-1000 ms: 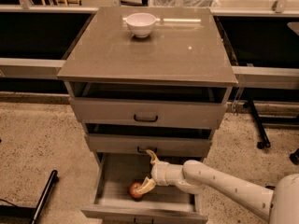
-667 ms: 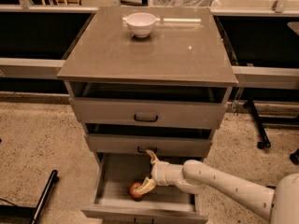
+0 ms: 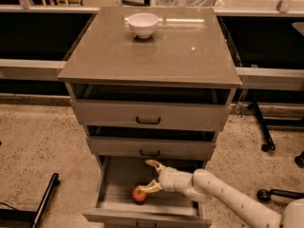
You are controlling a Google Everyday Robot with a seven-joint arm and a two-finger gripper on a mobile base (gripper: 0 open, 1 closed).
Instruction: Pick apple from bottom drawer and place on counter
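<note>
The apple (image 3: 139,194), small and red-orange, lies on the floor of the open bottom drawer (image 3: 118,182), left of centre and near its front. My gripper (image 3: 151,175) reaches into the drawer from the right on a white arm. It is open, with one finger pointing up toward the middle drawer and the lower finger (image 3: 150,186) touching or almost touching the apple's upper right side. The apple is not between the fingers. The counter (image 3: 156,56) is the grey-brown top slab above.
A white bowl (image 3: 143,24) stands at the back of the counter. The top drawer (image 3: 148,115) and middle drawer (image 3: 150,147) are pulled out slightly. A black pole (image 3: 45,201) lies on the floor at left, and chair casters (image 3: 266,146) stand at right.
</note>
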